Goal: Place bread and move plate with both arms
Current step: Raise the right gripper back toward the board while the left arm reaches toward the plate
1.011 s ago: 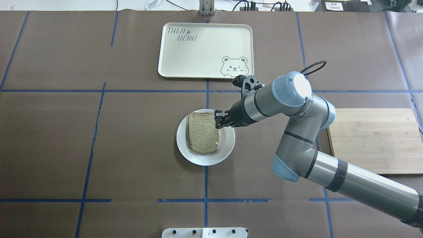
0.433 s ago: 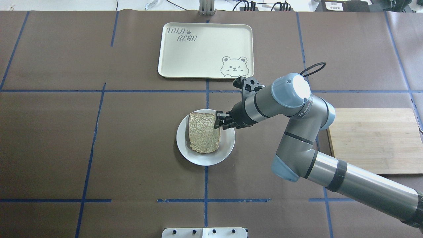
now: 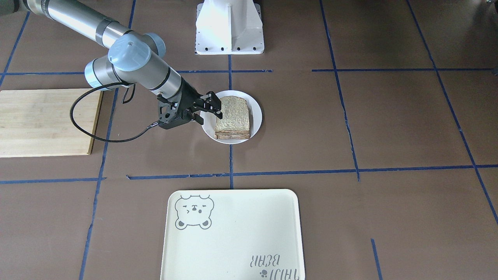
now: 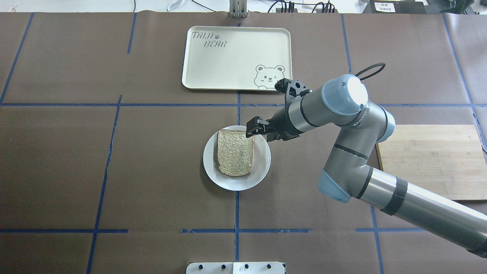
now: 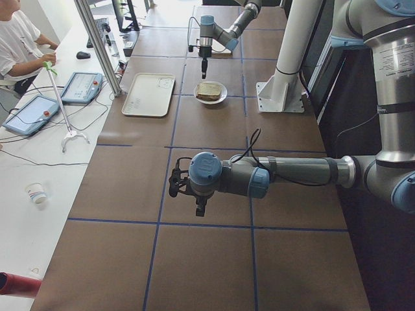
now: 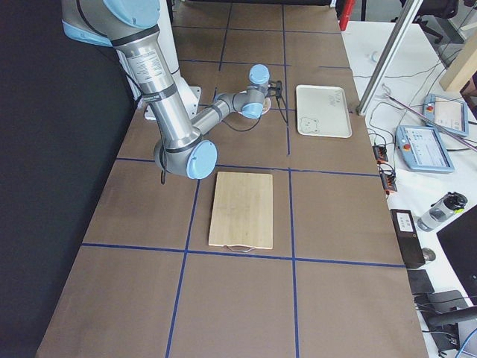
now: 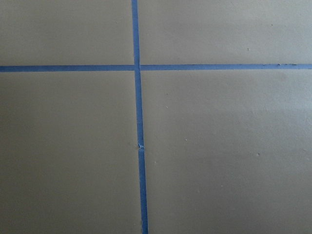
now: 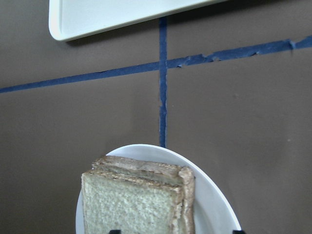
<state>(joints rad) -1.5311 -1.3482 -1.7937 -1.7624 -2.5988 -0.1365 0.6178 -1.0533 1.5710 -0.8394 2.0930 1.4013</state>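
Overhead view: you're seeing bread (image 4: 235, 153) lying on plate (image 4: 262, 167), mid-frame; right gripper (image 4: 254, 128) hovering spread, empty; left gripper (image 5: 174, 184) spread or closed, can't tell; plate move remaining.

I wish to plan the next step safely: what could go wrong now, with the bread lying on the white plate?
1. The open right tool hovers above the small round white plate's far rim; if it moves low, it may knock the rim.
2. The speckled tan bread slice lies loose, close to that rim; a tilted or jerky plate move could slide it off.
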